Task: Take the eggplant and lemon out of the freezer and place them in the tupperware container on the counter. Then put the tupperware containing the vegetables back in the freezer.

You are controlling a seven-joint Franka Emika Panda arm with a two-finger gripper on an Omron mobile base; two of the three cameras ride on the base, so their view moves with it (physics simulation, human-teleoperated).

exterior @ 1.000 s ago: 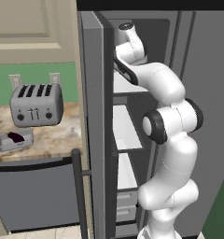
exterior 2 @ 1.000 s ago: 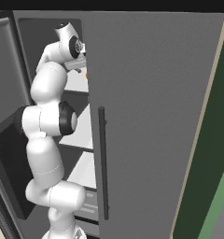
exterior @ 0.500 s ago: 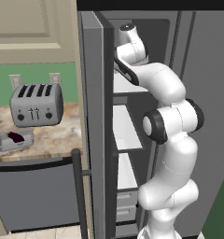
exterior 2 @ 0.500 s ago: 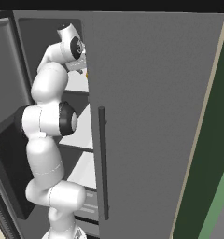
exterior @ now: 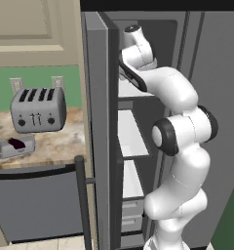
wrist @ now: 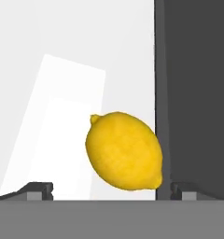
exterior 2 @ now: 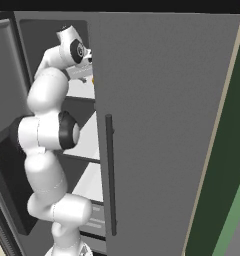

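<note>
lemon (wrist: pixel 124 151) edge in front of dark wall (wrist: pixel 195 93)

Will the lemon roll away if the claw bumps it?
Probably. The lemon is rounded with nothing bracing it on the white shelf, so a nudge could roll it. Its skin looks smooth, so it might slip unless the open claw closes around its middle.

the white arm (exterior: pixel 180 161) stands tall from its base at the bottom. it goes up, bends at a big dark joint (exterior: pixel 164 137) in the middle, then leans over to the left and reaches high up and far. the hand (exterior: pixel 134 46) at the top is turned away, pointing to the far side. the gripper (wrist: pixel 111 191) is spread wide, and it holds nothing. its two small dark fingertips (wrist: pixel 38 190) sit far apart, one on each side.
</note>
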